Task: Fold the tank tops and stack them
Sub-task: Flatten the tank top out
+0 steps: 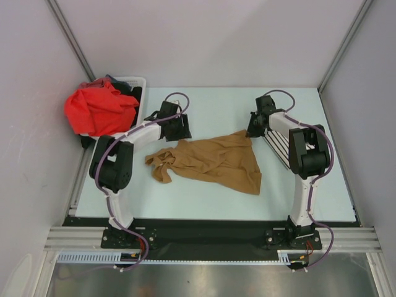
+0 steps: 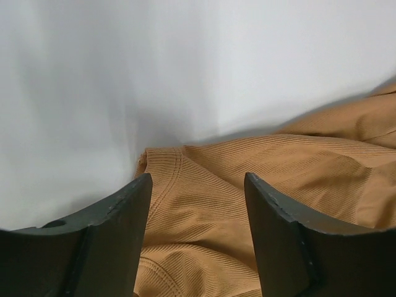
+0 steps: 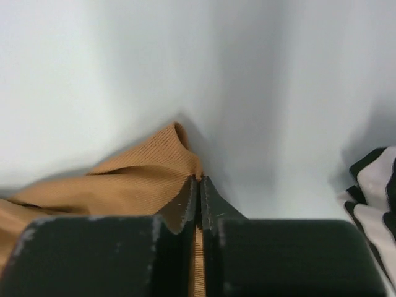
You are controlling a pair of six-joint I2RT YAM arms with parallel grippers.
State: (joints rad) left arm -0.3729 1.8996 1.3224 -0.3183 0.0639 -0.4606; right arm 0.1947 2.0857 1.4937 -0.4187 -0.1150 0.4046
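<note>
Tan tank top (image 1: 213, 161) lies rumpled on the table — right gripper (image 3: 199, 180) pinches its corner, left gripper (image 2: 197, 179) straddles another edge, jaws apart.

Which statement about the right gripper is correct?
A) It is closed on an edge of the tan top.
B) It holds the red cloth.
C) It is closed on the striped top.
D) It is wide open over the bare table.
A: in the right wrist view the right gripper has its fingers pressed together with a fold of the tan top between them, while the striped top lies apart at the right.
</note>
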